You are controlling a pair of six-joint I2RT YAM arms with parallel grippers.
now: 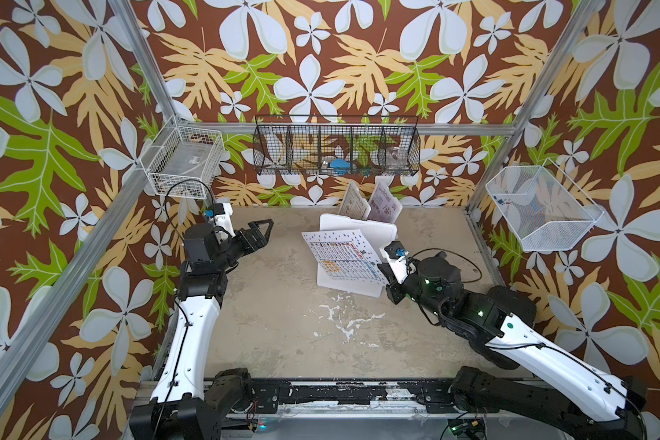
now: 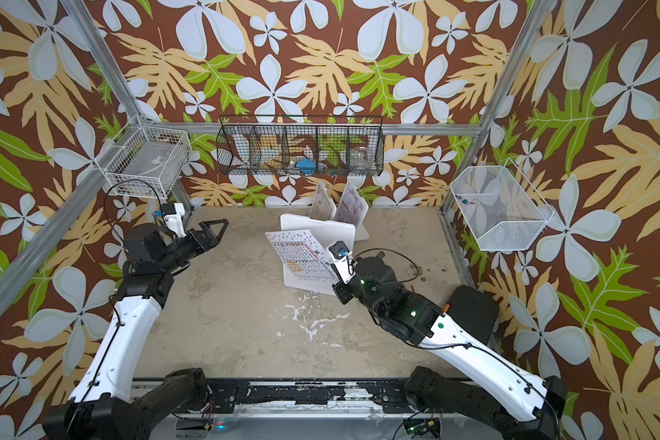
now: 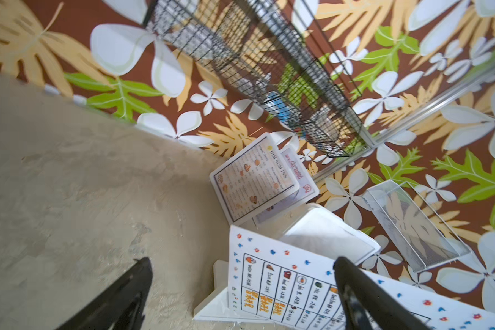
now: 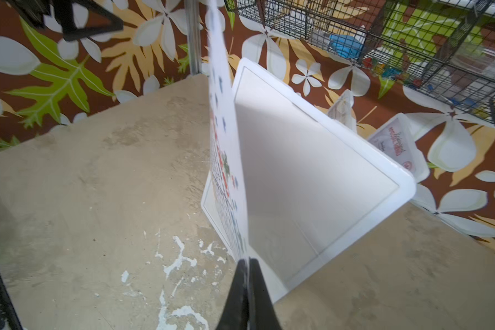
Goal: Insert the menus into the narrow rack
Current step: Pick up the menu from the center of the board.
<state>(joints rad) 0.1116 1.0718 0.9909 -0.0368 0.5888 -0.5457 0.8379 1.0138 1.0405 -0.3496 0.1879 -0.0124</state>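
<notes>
Nearest to me, my right fingers (image 4: 248,271) are clenched on one edge of the big white dotted menu (image 1: 340,255), which is held tilted over the near end of the white rack (image 1: 359,228). Its bottom edge is not in a slot yet, but I cannot tell whether it touches the base. The left fingers (image 1: 262,230) are released and empty, hanging over the bare desk (image 1: 282,324) well apart from the rack. At the far end, the Dim Sum Inn menu (image 1: 349,202) and the pink special menu (image 1: 385,202) already stand in slots. My worry is that this sheet is thin and pinched at one edge only. If I push down it may bow or skid the unbraced rack, and if I let go it may fall.
</notes>
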